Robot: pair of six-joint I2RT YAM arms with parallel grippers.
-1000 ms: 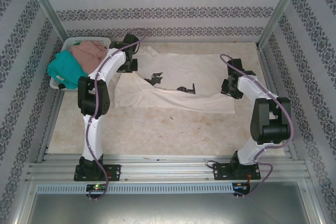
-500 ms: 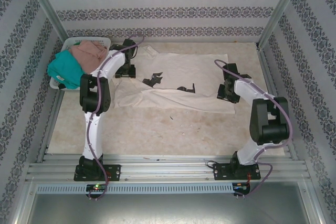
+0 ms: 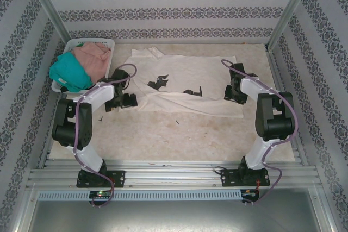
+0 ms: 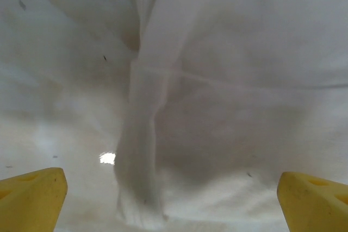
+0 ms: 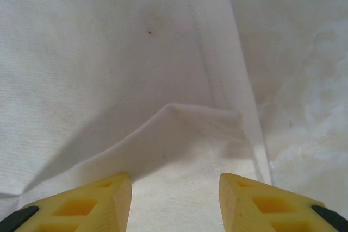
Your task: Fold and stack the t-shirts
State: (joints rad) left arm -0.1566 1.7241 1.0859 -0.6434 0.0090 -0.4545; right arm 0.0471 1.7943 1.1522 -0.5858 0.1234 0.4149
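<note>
1. the cream t-shirt lies spread across the far middle of the mottled table. it is soft and wrinkled, with small dark print marks.
2. the teal t-shirt and the pink t-shirt sit bunched in the white lattice basket, far left.
3. the left gripper sits low by the cream shirt's near-left corner, arm folded back, yellow fingers spread wide.
4. the right gripper hovers over the stitched hem, fingers half parted, with a raised crease just ahead and nothing pinched.
</note>
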